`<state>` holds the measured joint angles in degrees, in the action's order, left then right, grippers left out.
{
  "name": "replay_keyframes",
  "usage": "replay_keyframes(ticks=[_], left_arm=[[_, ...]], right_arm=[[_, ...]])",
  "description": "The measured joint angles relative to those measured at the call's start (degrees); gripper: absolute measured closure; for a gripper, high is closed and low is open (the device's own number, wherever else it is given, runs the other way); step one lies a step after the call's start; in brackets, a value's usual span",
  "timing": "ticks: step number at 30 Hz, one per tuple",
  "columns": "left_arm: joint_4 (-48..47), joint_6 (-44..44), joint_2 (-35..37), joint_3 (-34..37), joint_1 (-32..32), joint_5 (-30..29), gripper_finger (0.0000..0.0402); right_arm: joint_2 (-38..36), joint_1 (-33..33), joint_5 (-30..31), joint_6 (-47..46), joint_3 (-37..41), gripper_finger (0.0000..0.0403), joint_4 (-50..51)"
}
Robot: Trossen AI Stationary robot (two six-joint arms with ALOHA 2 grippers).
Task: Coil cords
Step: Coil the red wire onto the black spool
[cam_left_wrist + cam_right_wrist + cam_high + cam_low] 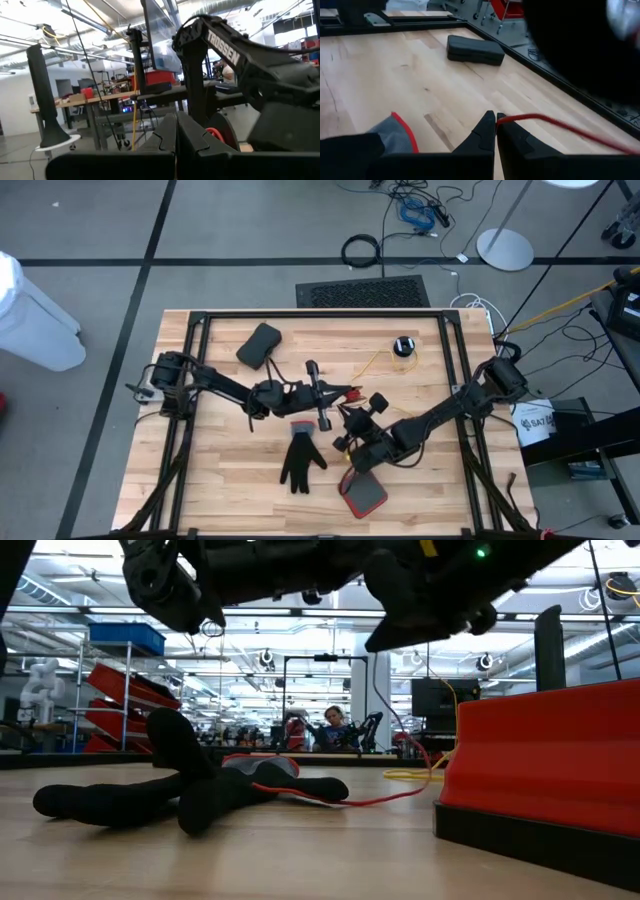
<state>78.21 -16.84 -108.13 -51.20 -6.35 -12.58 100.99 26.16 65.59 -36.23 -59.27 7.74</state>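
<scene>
Left gripper: fingers pressed together above mid-surface, pointing toward the right arm; whether it pinched the red strand could not be told.
Right gripper: jaws closed, with the red strand emerging at its fingertips and trailing off.
Nearby: a black glove beside both grippers; a red-and-grey pad near the surface's front; a black case toward the back left.
Cords: one yellow cord seen, curving from mid-surface to a black puck at the back.
Surface: wooden.
</scene>
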Motion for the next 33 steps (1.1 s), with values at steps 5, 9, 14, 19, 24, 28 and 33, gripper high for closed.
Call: replay_keyframes(ticks=[5,9,14,19,24,28,33], left_arm=[[0.54,-0.03,-0.92,0.0,-0.06,-0.06,0.0401],[0.34,-0.51,-0.97,0.0,-0.14,-0.09,0.0401],[-1.27,-0.64,-0.97,0.0,-0.25,-0.09,0.0401],[-3.0,-4.91,-0.97,0.0,-1.33,-1.1,0.0401],[-3.29,-9.56,-0.97,0.0,-2.37,-2.39,0.0401],[-3.97,-11.4,-0.97,0.0,-2.64,-3.1,0.0401],[-4.25,-13.35,-1.33,0.02,-2.62,-3.23,0.0401]], right_arm=[[0.0,-0.73,-1.42,1.23,-0.95,0.0403,0.56],[0.0,-0.64,-1.64,1.03,-0.95,0.0403,0.96],[-0.46,-0.99,-3.19,1.05,-0.95,0.0403,1.22],[-2.25,-0.97,-7.16,1.13,-0.98,0.0403,1.33],[-4.16,-0.93,-10.54,1.65,-0.98,0.0403,0.24],[-4.68,-0.93,-11.99,2.18,-0.98,0.0403,-1.28],[-4.68,-0.71,-12.0,4.32,-0.98,0.0403,-4.32]])
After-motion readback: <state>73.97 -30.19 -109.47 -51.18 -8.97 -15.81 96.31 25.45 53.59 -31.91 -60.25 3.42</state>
